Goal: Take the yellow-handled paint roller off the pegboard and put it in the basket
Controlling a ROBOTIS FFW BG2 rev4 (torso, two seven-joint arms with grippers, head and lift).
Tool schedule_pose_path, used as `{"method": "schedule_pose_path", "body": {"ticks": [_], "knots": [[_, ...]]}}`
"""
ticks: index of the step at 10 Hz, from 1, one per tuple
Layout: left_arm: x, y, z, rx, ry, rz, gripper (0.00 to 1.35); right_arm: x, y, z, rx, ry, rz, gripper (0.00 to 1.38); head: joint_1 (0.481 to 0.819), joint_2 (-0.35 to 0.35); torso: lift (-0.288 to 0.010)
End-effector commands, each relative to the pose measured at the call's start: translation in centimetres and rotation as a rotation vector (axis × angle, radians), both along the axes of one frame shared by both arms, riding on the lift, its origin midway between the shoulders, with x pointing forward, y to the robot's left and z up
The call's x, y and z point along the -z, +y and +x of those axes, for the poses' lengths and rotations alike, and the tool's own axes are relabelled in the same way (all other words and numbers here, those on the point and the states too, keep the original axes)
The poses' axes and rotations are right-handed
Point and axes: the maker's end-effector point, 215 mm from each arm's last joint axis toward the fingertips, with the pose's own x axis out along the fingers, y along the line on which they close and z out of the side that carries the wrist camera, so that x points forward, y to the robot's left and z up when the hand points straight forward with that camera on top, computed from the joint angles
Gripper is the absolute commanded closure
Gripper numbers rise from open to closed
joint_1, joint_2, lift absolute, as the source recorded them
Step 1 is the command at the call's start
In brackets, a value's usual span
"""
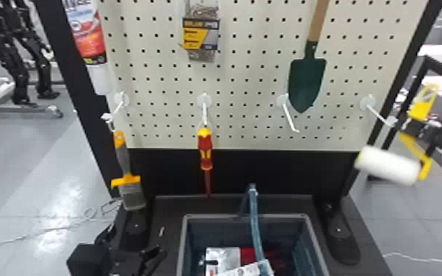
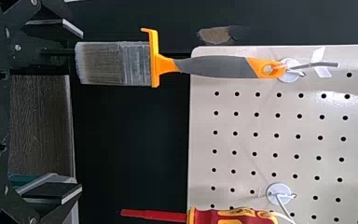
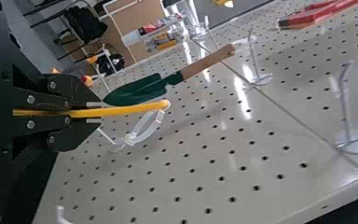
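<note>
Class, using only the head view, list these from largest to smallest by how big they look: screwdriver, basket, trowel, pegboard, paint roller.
1. Pegboard
2. Basket, partly cut off
3. Trowel and paint roller: too alike to rank
4. Screwdriver

Yel.-handled paint roller [image 1: 388, 165], 1 wht. sleeve, tilted, held R of gry. open-top basket [image 1: 246, 216].
</note>
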Motion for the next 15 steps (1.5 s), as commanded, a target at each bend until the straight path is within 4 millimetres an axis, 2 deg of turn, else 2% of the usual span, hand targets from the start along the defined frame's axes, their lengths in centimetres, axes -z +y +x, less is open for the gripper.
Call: {"method": "schedule_pose_path", "body": {"ticks": [1, 3, 4, 6, 7, 9, 10, 12, 13, 14, 15], "knots": [[0.0, -0.2, 0.0, 0.001, 0.001, -0.002, 0.15, 3.5, 1.3, -0.9, 0.003, 0.059, 0.048, 1.28, 0.549, 0.000, -0.100], [0.1, -0.2, 0.1, 0.001, 0.001, -0.002, 0.15, 8.4, 3.4, -2.0, -0.033, 0.136, 0.079, 1.28, 0.549, 0.000, -0.100], [0.0, -0.2, 0.1, 0.001, -0.001, -0.002, 0.15, 10.1, 5.2, -2.4, -0.067, 0.167, 0.104, 1.28, 0.549, 0.000, -0.100], [0.0, -0.3, 0.2, 0.004, -0.002, -0.004, 0.15, 14.6, 7.6, -2.6, -0.121, 0.224, 0.106, 1.28, 0.549, 0.000, -0.100], [0.1, -0.3, 0.2, 0.003, 0.000, -0.005, 0.15, 16.3, 8.5, -2.5, -0.141, 0.247, 0.109, 1.28, 0.549, 0.000, -0.100], [0.0, -0.4, 0.3, 0.005, -0.005, -0.006, 0.15, 19.2, 10.8, -2.4, -0.203, 0.271, 0.105, 1.28, 0.549, 0.000, -0.100], [0.0, -0.4, 0.4, 0.004, -0.006, -0.009, 0.15, 20.0, 11.9, -2.1, -0.225, 0.281, 0.113, 1.28, 0.549, 0.000, -0.100], [0.0, -0.5, 0.4, 0.006, -0.009, -0.011, 0.15, 21.6, 13.9, -2.9, -0.270, 0.317, 0.127, 1.28, 0.549, 0.000, -0.100], [0.0, -0.4, 0.4, 0.004, -0.011, -0.011, 0.15, 22.1, 14.1, -3.3, -0.270, 0.331, 0.135, 1.27, 0.549, 0.000, -0.100], [0.0, -0.4, 0.4, 0.004, -0.011, -0.011, 0.15, 22.3, 14.2, -3.3, -0.271, 0.337, 0.136, 0.89, 0.549, 0.000, -0.100], [-0.2, -0.4, 0.5, 0.004, -0.014, -0.012, 0.15, 22.1, 14.2, -3.2, -0.271, 0.332, 0.134, 0.29, 0.549, 0.000, -0.100]]}}
